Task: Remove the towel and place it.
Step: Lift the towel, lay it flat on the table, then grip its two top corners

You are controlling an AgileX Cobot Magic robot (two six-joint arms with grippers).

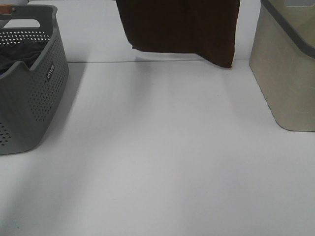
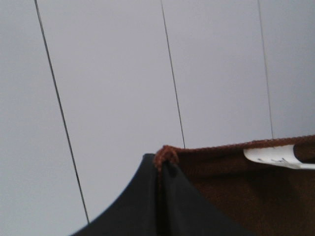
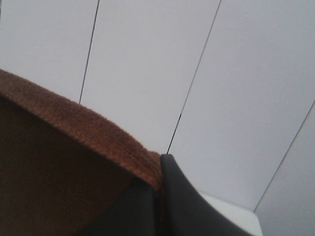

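The towel (image 1: 182,27) hangs spread above the desk (image 1: 162,147), between the grey basket (image 1: 34,103) and beige bin (image 1: 285,73). The left tool (image 2: 161,166) and right tool (image 3: 160,172) each clamp tight on its hem.

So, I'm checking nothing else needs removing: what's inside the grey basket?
Dark grey cloth lies bunched inside the grey basket; its wall hides whatever sits lower down.

even, bright light; soft shadows; wrist views blurred up close.
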